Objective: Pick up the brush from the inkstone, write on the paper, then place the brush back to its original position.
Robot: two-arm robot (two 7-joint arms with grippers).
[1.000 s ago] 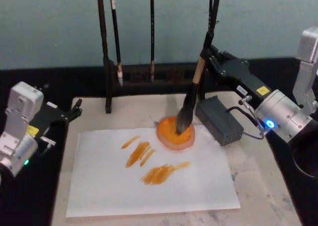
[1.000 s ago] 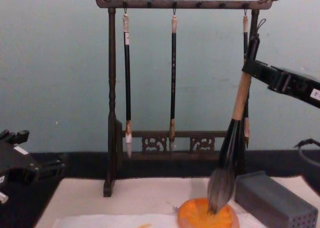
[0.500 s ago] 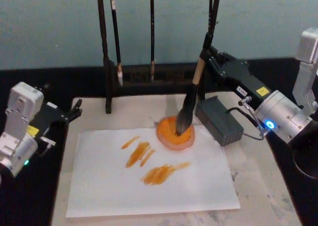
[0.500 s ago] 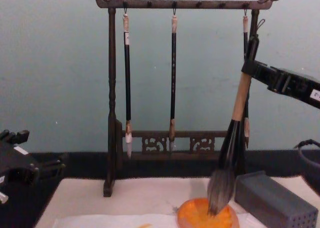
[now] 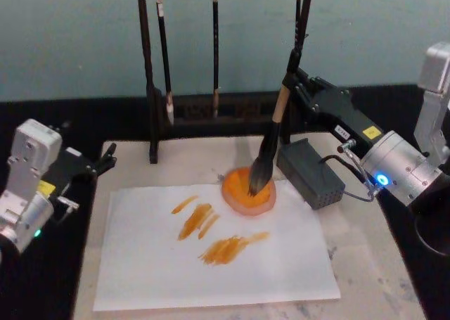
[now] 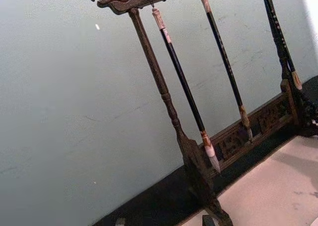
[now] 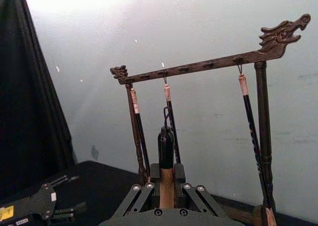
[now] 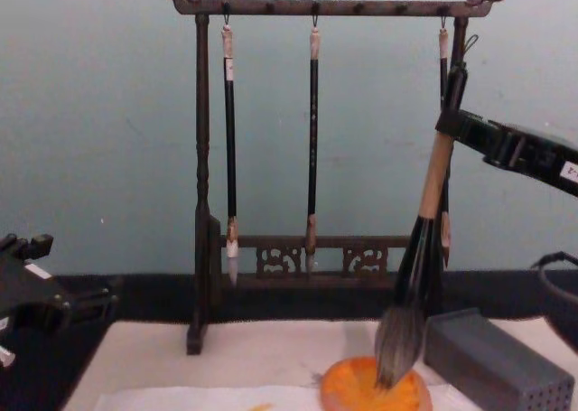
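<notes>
On the mat (image 5: pixel 369 264), brush (image 5: pixel 271 138) tip seemingly in inkstone (image 5: pixel 235 193), right gripper (image 5: pixel 290 81) fingers tight on handle, left gripper (image 5: pixel 105 158) idle.

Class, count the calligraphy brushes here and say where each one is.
4. Three thin brushes hang from the rack: left, middle, right. The thick brush is held by the right gripper, bristles in the inkstone.

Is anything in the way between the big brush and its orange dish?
Nothing visible. The right gripper holds the brush, bristle tip down in the inkstone. The grey block stands beside it, not between. The left gripper sits idle off to the left.
</notes>
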